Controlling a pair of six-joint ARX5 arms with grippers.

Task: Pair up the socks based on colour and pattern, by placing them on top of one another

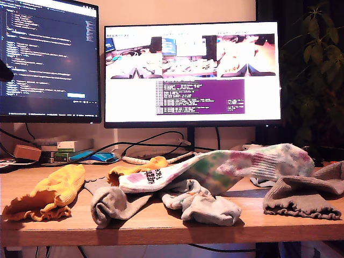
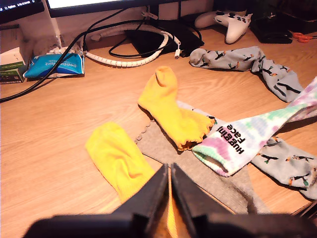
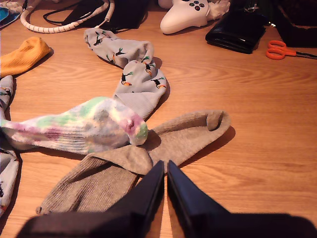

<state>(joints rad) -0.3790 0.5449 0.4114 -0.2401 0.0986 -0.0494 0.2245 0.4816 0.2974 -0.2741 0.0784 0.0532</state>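
Wrist views showed us white game controller, orange scissors; exterior view did not. My first gripper and my second gripper: fingers pressed together, nothing pinched. Tie-dye sock overlapped grey sock.

On the wooden desk, the long tie-dye sock drapes across the middle, over a plain grey frilly sock and a pale printed sock. At the exterior view's left lies a mustard-yellow frilly sock; a second mustard sock sits behind the tie-dye one. Another grey ribbed sock lies at the exterior view's right, possibly touching the tie-dye toe. Two monitors stand behind.
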